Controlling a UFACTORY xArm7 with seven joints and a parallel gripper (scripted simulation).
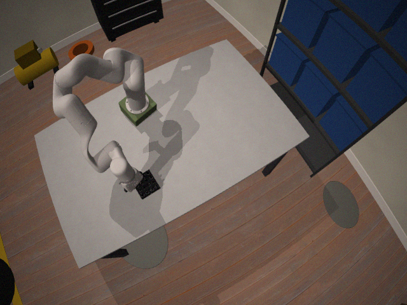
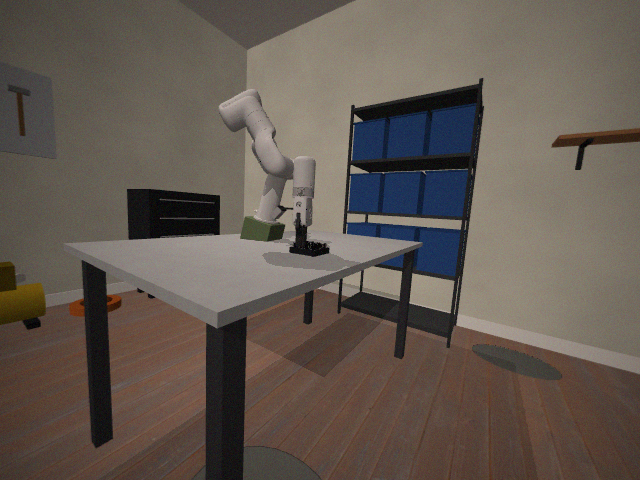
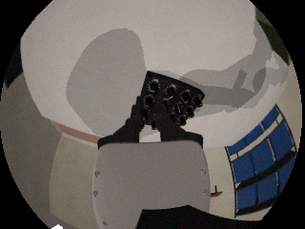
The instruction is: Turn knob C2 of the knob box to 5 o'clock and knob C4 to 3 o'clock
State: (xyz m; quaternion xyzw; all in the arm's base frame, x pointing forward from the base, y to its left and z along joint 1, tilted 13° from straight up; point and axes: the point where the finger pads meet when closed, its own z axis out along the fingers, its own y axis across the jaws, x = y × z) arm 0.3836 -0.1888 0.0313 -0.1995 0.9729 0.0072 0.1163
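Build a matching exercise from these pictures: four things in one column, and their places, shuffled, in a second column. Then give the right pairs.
Things:
1. knob box
2. green arm base
3. orange ring
4. shelf rack with blue bins

Places:
A. on the floor, beside the yellow machine
B. on the table, under the gripper
C. on the floor against the wall, beyond the table's far side
D. on the table, carrying the arm's first joint

Pairs: 1-B, 2-D, 3-A, 4-C
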